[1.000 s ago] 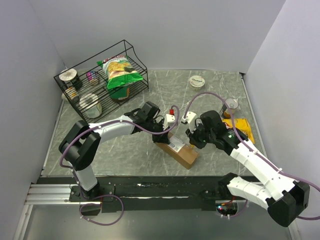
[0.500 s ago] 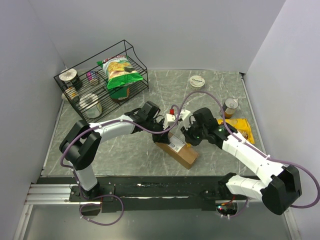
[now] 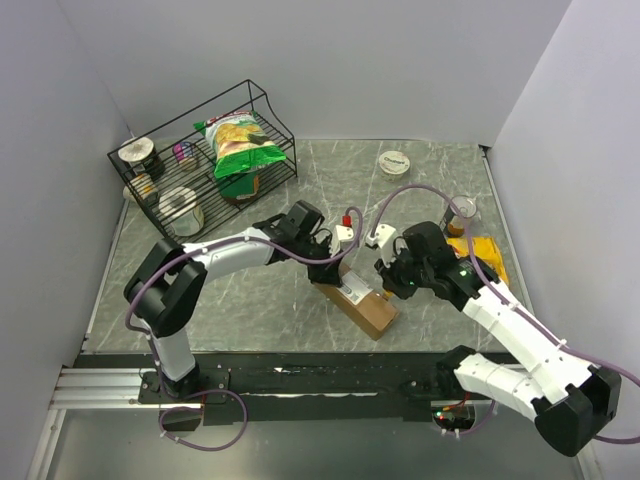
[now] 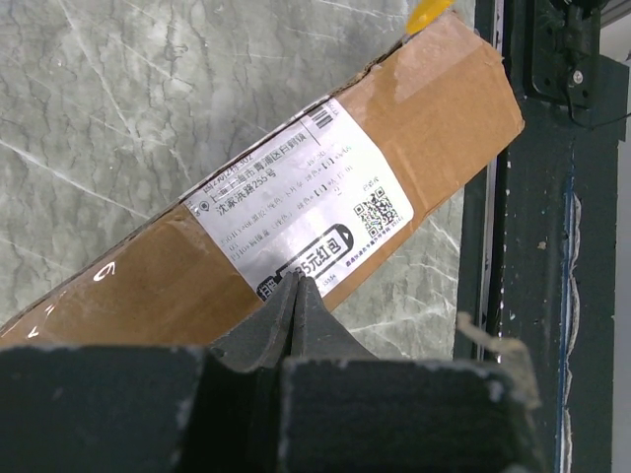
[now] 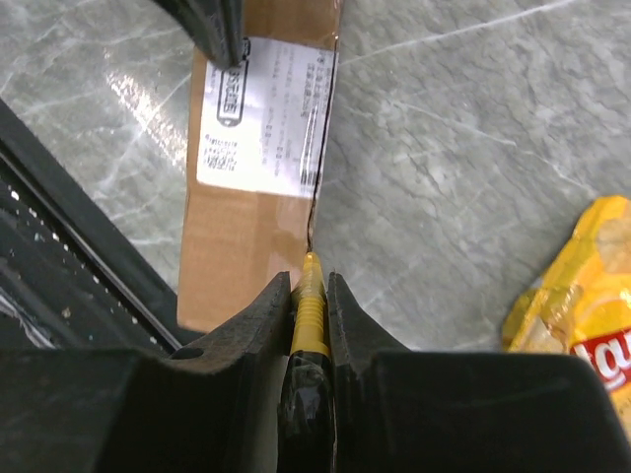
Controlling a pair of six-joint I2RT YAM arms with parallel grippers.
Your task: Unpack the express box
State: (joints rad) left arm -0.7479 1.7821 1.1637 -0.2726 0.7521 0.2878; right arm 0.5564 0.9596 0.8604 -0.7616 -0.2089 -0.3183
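The express box point(image 3: 372, 312), brown cardboard with a white label point(image 4: 296, 212), lies slanted on the table near the front edge. My left gripper point(image 3: 335, 264) is shut with nothing between its fingers, and its tips point(image 4: 298, 283) rest on the label. My right gripper point(image 3: 391, 284) is shut on a black tool with a ribbed yellow tip point(image 5: 311, 301). That tip points at the box's long side edge point(image 5: 314, 241), just below the label, where a thin dark line runs along the edge. The left fingers point(image 5: 212, 25) show at the top of the right wrist view.
A yellow chip bag point(image 3: 482, 256) and a can point(image 3: 462, 210) lie right of my right arm. A white lid point(image 3: 395, 163) sits at the back. A wire rack point(image 3: 262, 100) at the back left holds a green chip bag point(image 3: 240, 140) and jars. A dark rail point(image 4: 523, 296) borders the front.
My right gripper swung left toward the box with the tool, then came back to the right. The left gripper stays shut on the box top, and the box has hardly shifted.
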